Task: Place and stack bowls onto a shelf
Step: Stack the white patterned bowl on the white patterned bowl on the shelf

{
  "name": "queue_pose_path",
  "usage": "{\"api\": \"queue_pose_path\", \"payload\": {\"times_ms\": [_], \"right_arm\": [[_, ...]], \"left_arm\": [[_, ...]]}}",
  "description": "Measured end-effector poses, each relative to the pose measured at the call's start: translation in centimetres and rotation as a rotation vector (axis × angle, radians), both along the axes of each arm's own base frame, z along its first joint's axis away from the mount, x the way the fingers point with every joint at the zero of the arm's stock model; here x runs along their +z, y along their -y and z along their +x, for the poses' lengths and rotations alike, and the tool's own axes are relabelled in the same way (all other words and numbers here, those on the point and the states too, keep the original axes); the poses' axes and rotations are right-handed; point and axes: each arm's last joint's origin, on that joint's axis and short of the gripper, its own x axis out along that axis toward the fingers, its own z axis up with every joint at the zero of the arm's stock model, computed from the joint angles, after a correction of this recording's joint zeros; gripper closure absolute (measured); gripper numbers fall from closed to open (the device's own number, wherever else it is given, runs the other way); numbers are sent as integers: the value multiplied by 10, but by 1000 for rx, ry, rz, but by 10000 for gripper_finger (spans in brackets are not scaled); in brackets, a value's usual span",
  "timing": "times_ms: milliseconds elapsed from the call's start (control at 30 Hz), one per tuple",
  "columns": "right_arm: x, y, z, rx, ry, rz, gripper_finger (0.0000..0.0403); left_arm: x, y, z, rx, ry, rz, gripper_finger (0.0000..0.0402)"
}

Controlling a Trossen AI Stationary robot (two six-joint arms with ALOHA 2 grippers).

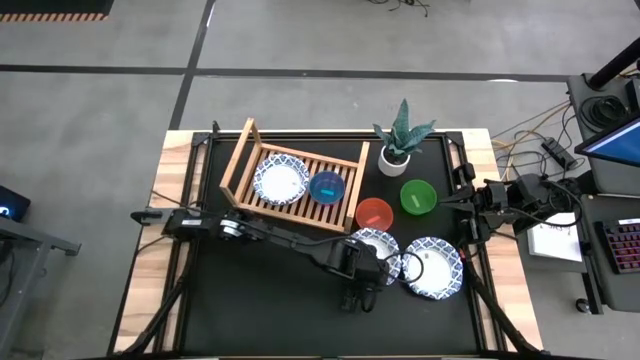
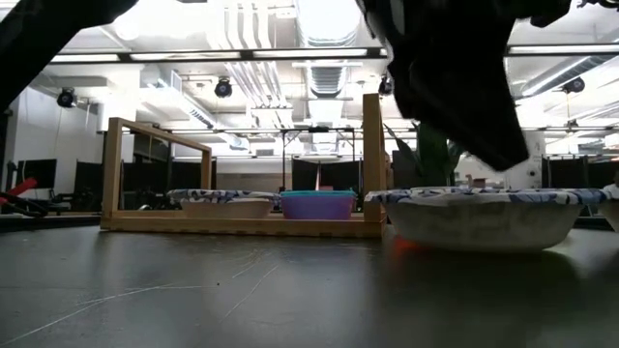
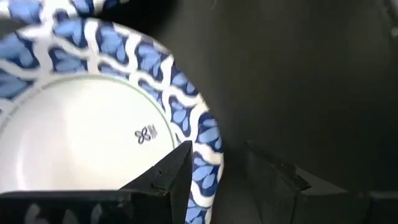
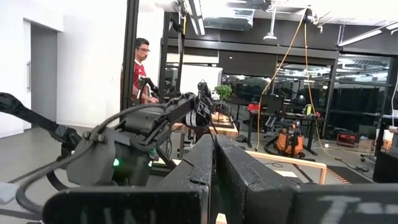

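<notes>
A white bowl with a blue patterned rim [image 1: 381,243] [image 2: 484,220] rests on its base on the black table, and a second one like it [image 1: 433,267] is beside it to the right. My left gripper [image 1: 366,272] [image 3: 227,158] is open and slants down over the first bowl's near-left rim, one finger above the inside and the other outside. The wooden shelf [image 1: 243,160] at the far left holds a third patterned bowl [image 1: 281,179] and a blue bowl [image 1: 327,187]. My right gripper [image 4: 214,168] is shut and waits at the table's right edge [image 1: 448,200]. My left gripper is still above the first bowl's rim [image 3: 210,144] with its open fingers, which come slanting down from the near left. The inner finger [image 3: 169,175] is still clear above the rim. The outer finger [image 3: 273,171] stands clear of the wall.
A red bowl [image 1: 374,213] and a green bowl [image 1: 418,196] stand between the shelf and the right arm. A white pot with a plant [image 1: 397,150] is at the far edge. The shelf has a raised frame [image 2: 160,169] at each end.
</notes>
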Motion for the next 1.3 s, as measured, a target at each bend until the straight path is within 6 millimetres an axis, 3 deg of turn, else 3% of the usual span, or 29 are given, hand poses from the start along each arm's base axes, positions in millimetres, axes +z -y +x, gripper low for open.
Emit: {"api": "queue_pose_path", "payload": {"times_ms": [233,433,633,900,1100,1300], "right_arm": [[0,0,0,0,-4,-1,394],[0,0,0,-2,-4,-5,394],[0,0,0,-3,-4,-5,394],[0,0,0,-3,-4,-5,394],[0,0,0,0,-6,5,394],[-2,0,0,1,-17,1,394]], "left_arm": [[-22,-3,0,30,-22,2,274],[-39,-7,-4,125,-34,118,277],[-38,0,-6,110,-32,123,313],[-18,2,-6,54,-23,146,395],[13,2,-9,-7,-15,169,400],[53,6,-28,-64,8,131,401]]}}
